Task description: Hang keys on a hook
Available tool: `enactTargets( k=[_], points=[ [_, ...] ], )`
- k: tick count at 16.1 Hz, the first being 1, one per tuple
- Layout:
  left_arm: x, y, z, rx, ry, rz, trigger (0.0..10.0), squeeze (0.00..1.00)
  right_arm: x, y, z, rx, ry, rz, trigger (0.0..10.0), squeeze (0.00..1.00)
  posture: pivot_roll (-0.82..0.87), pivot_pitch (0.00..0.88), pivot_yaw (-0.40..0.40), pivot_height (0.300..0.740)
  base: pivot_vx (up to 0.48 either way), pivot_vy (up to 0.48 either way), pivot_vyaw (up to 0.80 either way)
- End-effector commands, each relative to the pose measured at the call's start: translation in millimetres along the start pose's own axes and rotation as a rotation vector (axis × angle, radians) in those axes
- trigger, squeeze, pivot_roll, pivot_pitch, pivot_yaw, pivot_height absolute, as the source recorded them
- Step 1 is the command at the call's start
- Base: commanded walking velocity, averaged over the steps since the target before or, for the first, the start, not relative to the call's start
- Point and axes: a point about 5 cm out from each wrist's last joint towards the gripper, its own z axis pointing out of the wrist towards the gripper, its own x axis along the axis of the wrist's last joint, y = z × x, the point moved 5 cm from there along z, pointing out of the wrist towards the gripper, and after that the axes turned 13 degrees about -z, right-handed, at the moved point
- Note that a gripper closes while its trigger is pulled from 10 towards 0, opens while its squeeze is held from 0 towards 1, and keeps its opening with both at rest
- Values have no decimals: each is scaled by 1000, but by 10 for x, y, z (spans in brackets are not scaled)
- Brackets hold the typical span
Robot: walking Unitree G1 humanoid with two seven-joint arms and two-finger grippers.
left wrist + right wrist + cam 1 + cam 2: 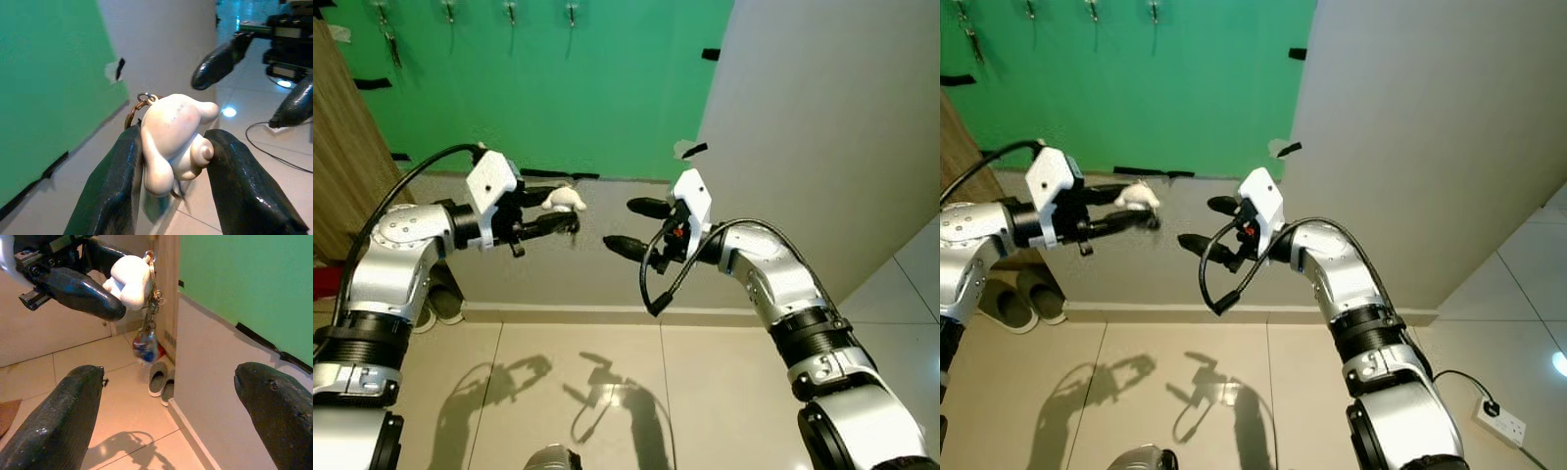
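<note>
You are facing a green wall panel (558, 88) that fills the upper left of the head view, with a row of hooks (509, 12) along its top edge. Your left gripper (563, 211), left of centre, is clamped on the keys (171, 139): its fingers (112, 191) pinch the white figurine fob, and the ring and a small coloured charm (145, 346) dangle beneath. Your right gripper (626, 227), just right of centre, points toward the left one, fingers spread wide and holding nothing. Slippers (1023, 299) sit at lower left by the wall.
</note>
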Motion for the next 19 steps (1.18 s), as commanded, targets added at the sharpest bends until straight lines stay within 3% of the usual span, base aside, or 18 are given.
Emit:
enactTargets(
  k=[1, 4, 5, 6, 7, 9, 10, 11, 14, 16, 19],
  points=[
    [70, 45, 2, -33, -4, 41, 10000, 0, 85, 50, 3, 8, 2, -21, 10000, 0, 46, 0, -45, 740, 0, 0, 0],
    [-81, 169, -32, -87, -82, 61, 10000, 0, 71, 25, 6, 7, 9, -8, 10000, 0, 48, 0, -49, 740, 0, 0, 0],
    [-239, 228, -86, -109, -185, 123, 10000, 0, 55, 16, -3, -1, 13, 4, 10000, 0, 51, 0, -51, 740, 0, 0, 0],
    [-423, 215, -160, -108, -335, 245, 10000, 0, 8, 7, -19, -7, 4, 10, 10000, 0, 57, 0, -54, 740, 0, 0, 0],
    [-467, 199, -182, -105, -378, 281, 10000, 0, -6, 6, -24, -9, 1, 11, 10000, 0, 57, 0, -54, 740, 0, 0, 0],
    [-483, 67, -237, -78, -524, 537, 10000, 0, 2, 32, -53, -12, -7, -4, 10000, 0, 54, 0, -56, 740, 0, 0, 0],
    [-470, 45, -242, -74, -540, 582, 10000, 0, 8, 41, -58, -14, -8, -7, 10000, 0, 54, 0, -56, 740, 0, 0, 0],
    [-368, -87, -245, -34, -592, 778, 10000, 0, 47, 85, -73, -24, -5, -21, 10000, 0, 54, 0, -55, 740, 0, 0, 0],
    [-238, -194, -162, -11, -625, 1018, 10000, 0, 92, 109, -51, -40, 7, -35, 10000, 0, 53, 0, -53, 740, 0, 0, 0],
    [-180, -236, -91, -4, -623, 1162, 10000, 0, 88, 2, 4, 17, 5, -53, 10000, 0, 54, 0, -50, 740, 0, 0, 0],
    [-54, -292, 28, 19, -568, 1310, 10000, 0, 143, -82, 100, 70, 14, -69, 10000, 0, 55, 0, -45, 740, 0, 0, 0]
  ],
)
